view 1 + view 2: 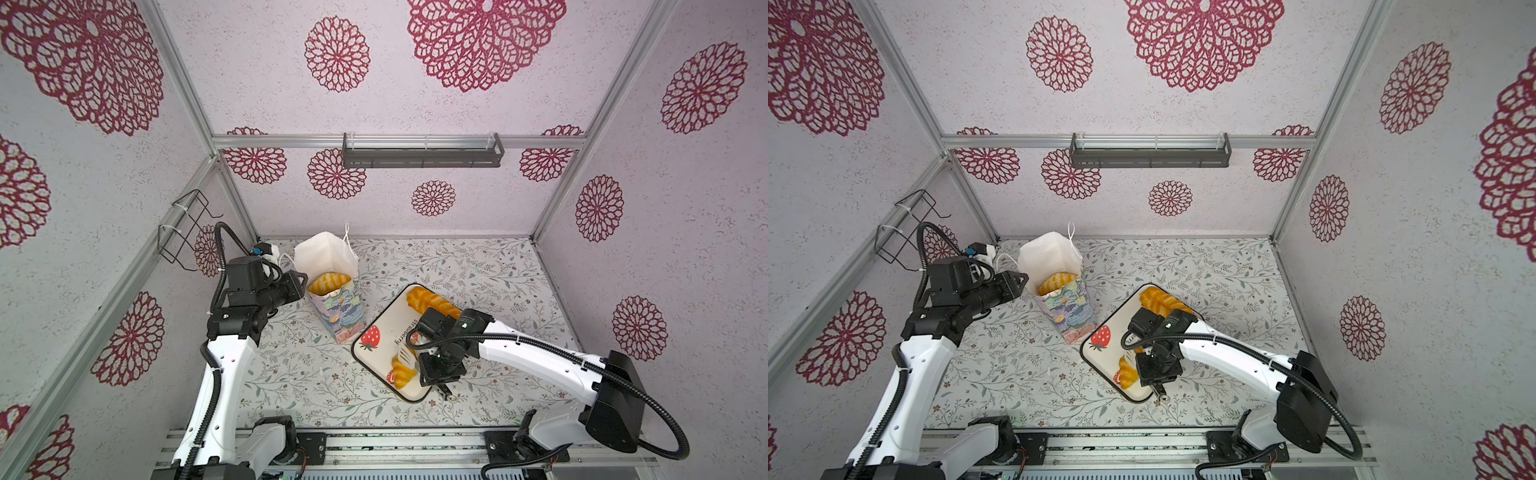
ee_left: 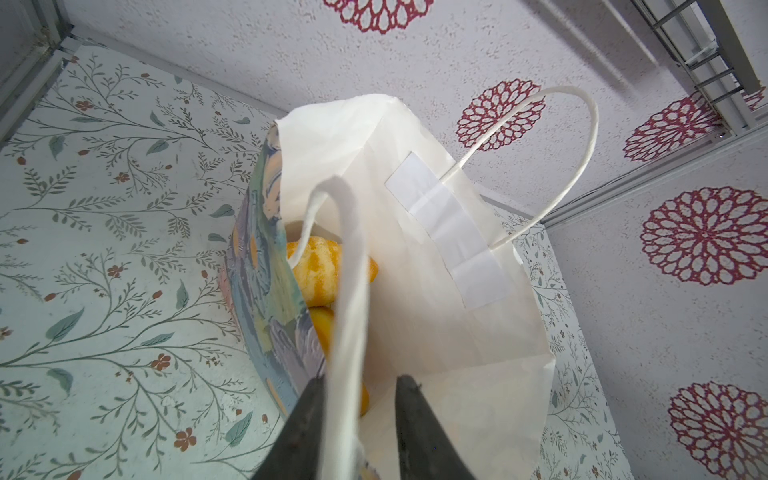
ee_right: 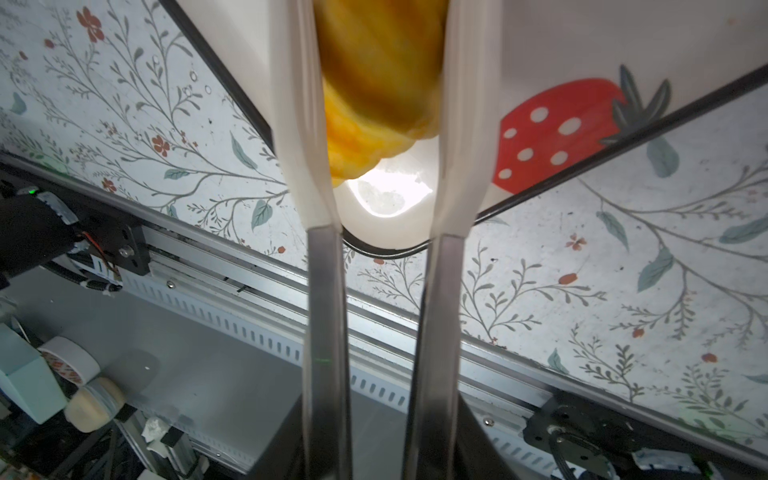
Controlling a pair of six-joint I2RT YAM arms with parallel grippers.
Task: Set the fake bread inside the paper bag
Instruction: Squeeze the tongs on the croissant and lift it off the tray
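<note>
The paper bag (image 1: pixel 340 320) (image 1: pixel 1069 316) stands left of centre, mouth open, with fake bread (image 1: pixel 328 282) (image 2: pixel 316 270) inside. My left gripper (image 1: pixel 301 284) (image 2: pixel 359 380) is at the bag's left rim. Its jaws stand apart, one outside the printed wall and one inside, with a white cord handle (image 2: pixel 349 291) running between them. On the strawberry tray (image 1: pixel 386 316) (image 3: pixel 582 41), my right gripper (image 1: pixel 402 365) (image 3: pixel 380 41) is closing on a croissant (image 1: pixel 401 376) (image 1: pixel 1127 374) (image 3: pixel 374 104). Both white fingers touch the croissant's sides. A long twisted loaf (image 1: pixel 432 305) (image 1: pixel 1160 303) lies at the tray's far end.
A wire basket (image 1: pixel 187 228) hangs on the left wall and a dark shelf (image 1: pixel 422 156) on the back wall. The metal rail (image 1: pixel 395 449) runs along the table's front edge. The tray sits close beside the bag's base.
</note>
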